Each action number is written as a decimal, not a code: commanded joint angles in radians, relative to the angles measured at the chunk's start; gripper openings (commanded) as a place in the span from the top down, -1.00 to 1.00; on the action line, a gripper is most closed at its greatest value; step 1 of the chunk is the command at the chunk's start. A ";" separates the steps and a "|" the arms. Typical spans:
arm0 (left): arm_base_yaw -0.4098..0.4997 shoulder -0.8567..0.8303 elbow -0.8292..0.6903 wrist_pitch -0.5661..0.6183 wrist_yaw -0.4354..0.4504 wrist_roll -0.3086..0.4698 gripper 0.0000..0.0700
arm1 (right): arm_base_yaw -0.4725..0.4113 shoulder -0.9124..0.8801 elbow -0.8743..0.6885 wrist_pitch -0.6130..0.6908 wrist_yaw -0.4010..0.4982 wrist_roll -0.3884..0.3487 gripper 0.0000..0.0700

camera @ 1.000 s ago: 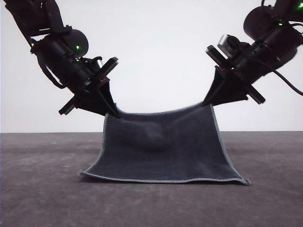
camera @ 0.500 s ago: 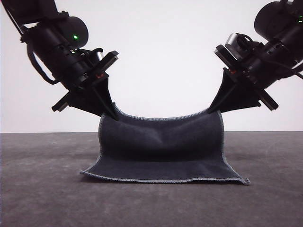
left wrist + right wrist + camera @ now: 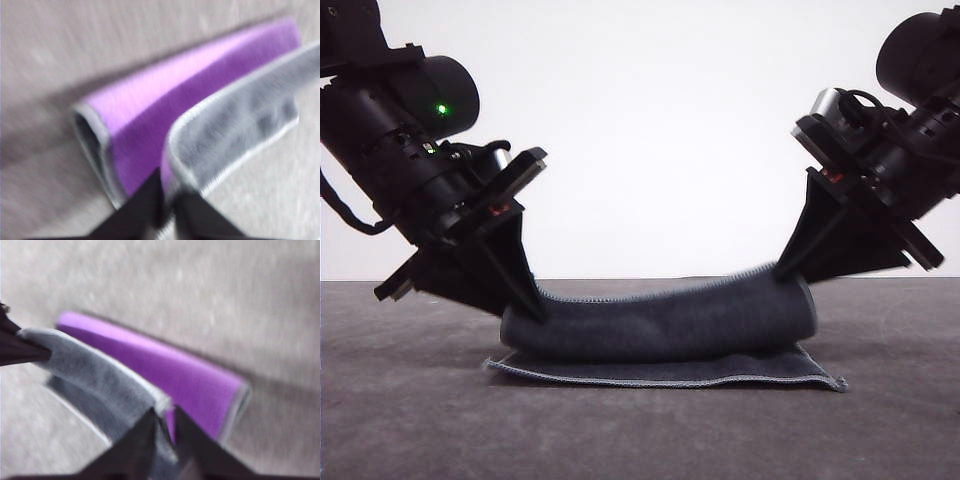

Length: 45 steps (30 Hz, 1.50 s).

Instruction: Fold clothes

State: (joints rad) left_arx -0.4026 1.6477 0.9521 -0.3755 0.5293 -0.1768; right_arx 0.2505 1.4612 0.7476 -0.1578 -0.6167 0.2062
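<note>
On the table: dark grey table (image 3: 410, 430), a small square cloth (image 3: 660, 325) lying mid-fold
Cloth: charcoal side out in the front view, rolled over itself, near hem flat on the table; purple side (image 3: 150, 107) shows in the wrist views
Left end effector (image 3: 535, 312): low over the table, fingers pinched tight on the cloth's left corner, hem (image 3: 172, 150) between them
Right end effector (image 3: 782, 272): a little higher, fingers clamped on the right corner (image 3: 162, 412)
Held edge: sags between both end effectors, held above the lower layer
</note>
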 commanded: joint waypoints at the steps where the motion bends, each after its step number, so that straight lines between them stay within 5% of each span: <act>1: -0.013 -0.003 0.004 -0.007 0.003 -0.002 0.28 | 0.009 -0.021 -0.012 0.001 0.023 -0.012 0.51; 4: -0.028 -0.028 0.003 -0.053 0.002 -0.003 -0.17 | 0.012 -0.085 -0.052 -0.008 0.030 -0.004 0.49; 14: -0.036 -0.260 -0.006 -0.186 -0.025 -0.003 -0.12 | 0.012 -0.373 -0.067 -0.223 0.031 0.003 0.47; 24: -0.037 -0.553 -0.095 -0.181 -0.261 -0.003 -0.11 | 0.012 -0.546 -0.067 -0.370 0.053 0.056 0.47; 30: -0.034 -0.738 -0.241 -0.150 -0.272 0.000 -0.12 | 0.012 -0.546 -0.067 -0.404 0.076 0.069 0.46; 36: -0.034 -0.808 -0.256 -0.198 -0.271 0.000 -0.12 | -0.013 -0.458 -0.067 -0.404 0.097 0.155 0.40; 40: -0.034 -0.812 -0.256 -0.214 -0.271 0.000 -0.12 | -0.035 -0.323 -0.067 -0.374 0.085 0.136 0.20; 45: -0.034 -0.812 -0.256 -0.245 -0.271 0.001 -0.12 | -0.041 -0.162 -0.067 -0.238 0.035 0.113 0.18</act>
State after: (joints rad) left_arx -0.4332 0.8299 0.6857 -0.6238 0.2600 -0.1772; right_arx 0.2081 1.2776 0.6762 -0.4174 -0.5729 0.3368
